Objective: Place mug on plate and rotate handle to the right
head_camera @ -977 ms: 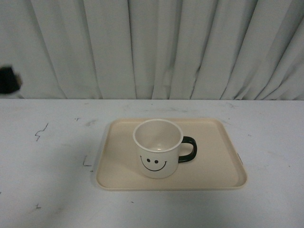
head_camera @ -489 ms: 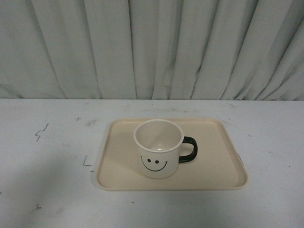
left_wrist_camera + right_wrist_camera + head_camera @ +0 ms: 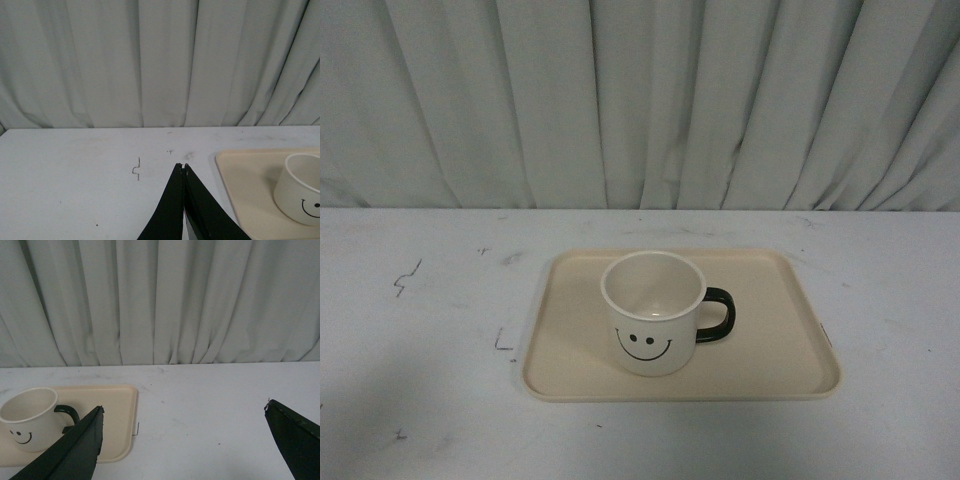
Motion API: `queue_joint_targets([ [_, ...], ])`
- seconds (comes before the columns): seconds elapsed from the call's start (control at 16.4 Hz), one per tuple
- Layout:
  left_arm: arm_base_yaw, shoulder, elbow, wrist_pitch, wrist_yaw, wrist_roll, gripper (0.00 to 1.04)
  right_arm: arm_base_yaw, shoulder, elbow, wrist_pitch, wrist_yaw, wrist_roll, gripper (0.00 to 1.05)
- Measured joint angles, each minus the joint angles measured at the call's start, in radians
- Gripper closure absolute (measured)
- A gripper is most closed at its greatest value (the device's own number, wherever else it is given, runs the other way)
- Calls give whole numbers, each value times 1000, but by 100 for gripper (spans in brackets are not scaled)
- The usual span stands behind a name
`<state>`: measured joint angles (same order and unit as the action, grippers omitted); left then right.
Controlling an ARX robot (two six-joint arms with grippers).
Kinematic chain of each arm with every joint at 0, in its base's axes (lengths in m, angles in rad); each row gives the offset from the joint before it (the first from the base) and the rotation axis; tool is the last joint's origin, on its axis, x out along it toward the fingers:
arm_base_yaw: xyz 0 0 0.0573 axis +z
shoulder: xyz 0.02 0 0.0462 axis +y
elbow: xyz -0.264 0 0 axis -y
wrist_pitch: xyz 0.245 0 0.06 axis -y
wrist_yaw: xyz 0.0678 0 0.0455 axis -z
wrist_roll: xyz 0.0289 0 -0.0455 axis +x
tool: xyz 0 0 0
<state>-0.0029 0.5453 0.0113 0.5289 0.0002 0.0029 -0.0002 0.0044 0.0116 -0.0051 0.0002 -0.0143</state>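
The cream-white mug [image 3: 652, 314] with a black smiley face stands upright on the beige plate [image 3: 770, 340] in the middle of the table. Its black handle [image 3: 716, 316] points to the right. Neither arm shows in the front view. The left wrist view has my left gripper [image 3: 183, 166] shut and empty, over bare table beside the plate [image 3: 245, 180] and apart from the mug [image 3: 300, 187]. My right gripper [image 3: 184, 409] is wide open with nothing between its fingers, and the mug [image 3: 29, 417], its handle [image 3: 67, 415] and the plate [image 3: 117, 420] lie off to one side of it.
The white table [image 3: 420, 340] carries small dark scuff marks [image 3: 408, 276]. A pale pleated curtain [image 3: 640, 100] hangs along the table's far edge.
A dark piece of an arm at the far left of the front view a second ago has left the frame. Mug and plate have not moved.
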Motion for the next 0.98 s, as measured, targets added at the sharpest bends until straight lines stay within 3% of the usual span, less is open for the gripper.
queue_joint_targets([
  [0.49, 0, -271, 0, -254, 0, 0, 103, 0, 0, 0, 0, 0, 0, 6],
  [0.98, 0, -374, 0, -356, 0, 0, 103, 0, 0, 0, 0, 0, 0, 6],
])
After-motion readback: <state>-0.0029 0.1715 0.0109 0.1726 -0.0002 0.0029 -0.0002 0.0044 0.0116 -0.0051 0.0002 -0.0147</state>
